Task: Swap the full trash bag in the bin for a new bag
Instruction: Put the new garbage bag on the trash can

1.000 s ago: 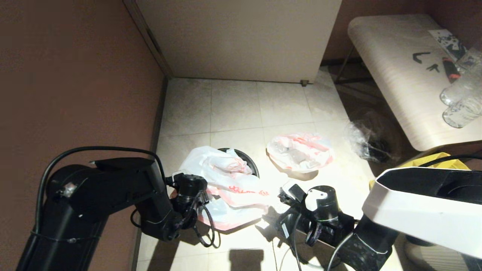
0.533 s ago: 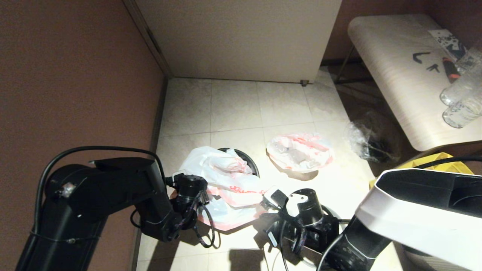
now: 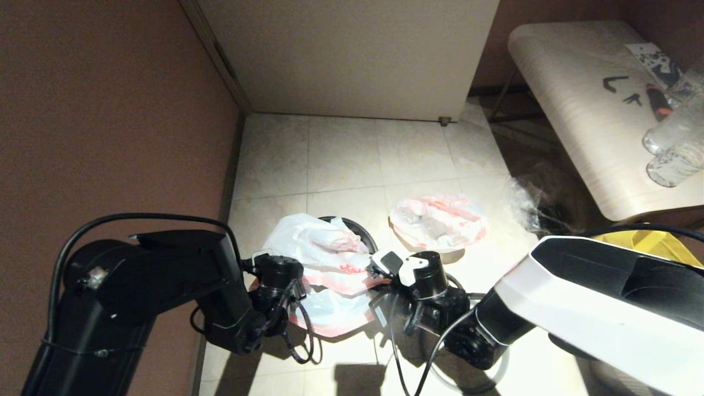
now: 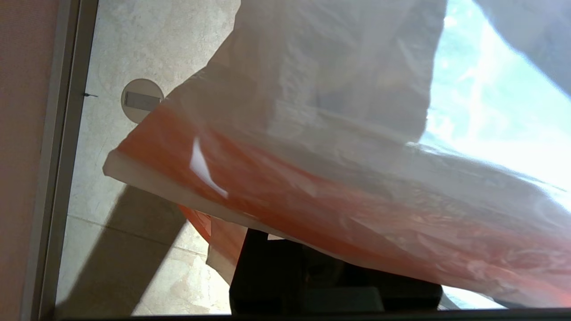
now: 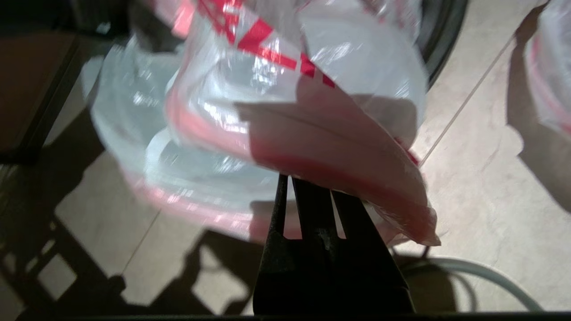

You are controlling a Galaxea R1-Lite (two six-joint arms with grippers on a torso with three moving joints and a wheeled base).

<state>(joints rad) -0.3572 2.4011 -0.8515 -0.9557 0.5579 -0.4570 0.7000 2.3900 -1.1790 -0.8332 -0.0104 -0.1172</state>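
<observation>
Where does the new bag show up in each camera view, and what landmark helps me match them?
Head view: the new bag lies low centre, draped over the bin, between the two arms.
Left wrist view: it fills most of the picture.
Right wrist view: it hangs across the upper middle, its edge at the shut right hand.
Shared landmark: the bag's pinkish-red edge strip.

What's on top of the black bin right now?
The new bag is draped over the bin, spilling onto the floor. Only the bin's far rim shows; its inside is covered.
</observation>
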